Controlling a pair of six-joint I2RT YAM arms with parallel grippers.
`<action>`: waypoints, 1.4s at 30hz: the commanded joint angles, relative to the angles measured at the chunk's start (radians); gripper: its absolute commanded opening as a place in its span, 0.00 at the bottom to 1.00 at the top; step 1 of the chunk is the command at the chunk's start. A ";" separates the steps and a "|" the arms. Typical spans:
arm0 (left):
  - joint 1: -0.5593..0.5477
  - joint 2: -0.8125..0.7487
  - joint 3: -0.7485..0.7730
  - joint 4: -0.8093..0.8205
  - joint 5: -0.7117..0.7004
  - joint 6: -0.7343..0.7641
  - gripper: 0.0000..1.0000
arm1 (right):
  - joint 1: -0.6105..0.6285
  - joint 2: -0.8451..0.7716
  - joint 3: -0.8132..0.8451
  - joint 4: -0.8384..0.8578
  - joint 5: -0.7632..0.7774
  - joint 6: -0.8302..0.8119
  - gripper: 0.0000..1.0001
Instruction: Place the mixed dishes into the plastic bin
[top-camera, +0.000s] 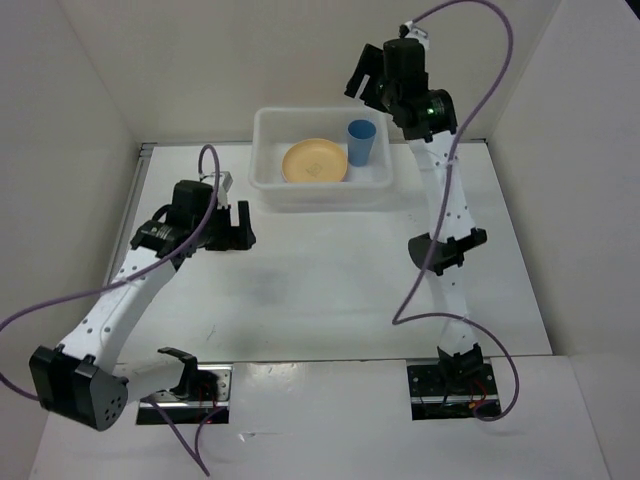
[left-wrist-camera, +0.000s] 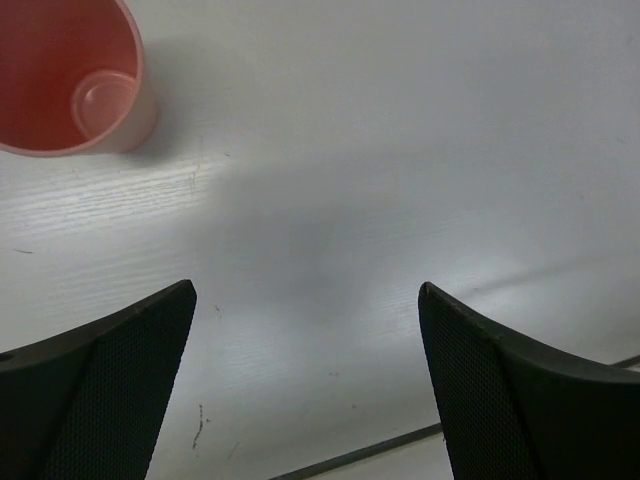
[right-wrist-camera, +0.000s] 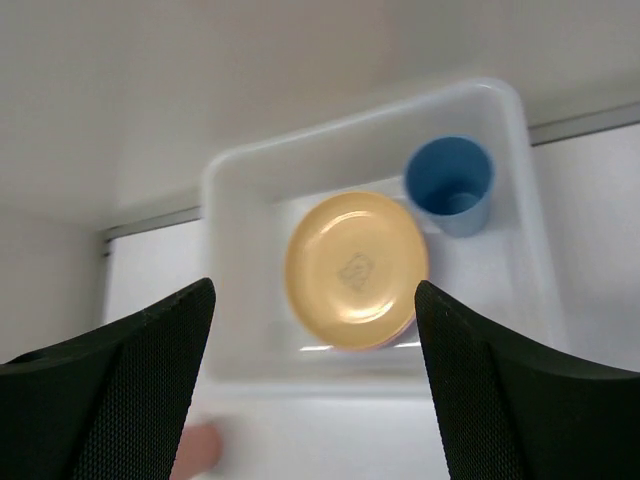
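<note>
Red round plastic cup (left-wrist-camera: 70, 78), hidden overhead, is seen from the left wrist. Left pincer (left-wrist-camera: 307, 290) and raised right pincer (right-wrist-camera: 315, 285) are held released, empty.

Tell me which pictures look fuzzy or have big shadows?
Left wrist view: the red cup looks soft and is cut off by the edge, and a broad grey shadow lies across the table. Right wrist view: the fingers are dark but sharp, and the plate is slightly soft. Top view: evenly lit and fairly sharp.
</note>
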 joint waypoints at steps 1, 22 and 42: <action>0.006 0.082 0.092 0.053 -0.091 0.058 0.98 | 0.079 -0.221 0.040 -0.163 0.074 -0.027 0.86; 0.110 0.545 0.355 0.050 -0.163 0.114 0.91 | 0.419 -0.882 -0.567 -0.228 0.289 0.110 0.86; 0.098 0.580 0.364 -0.108 -0.263 0.114 0.00 | 0.267 -1.262 -1.100 -0.003 0.228 0.070 0.86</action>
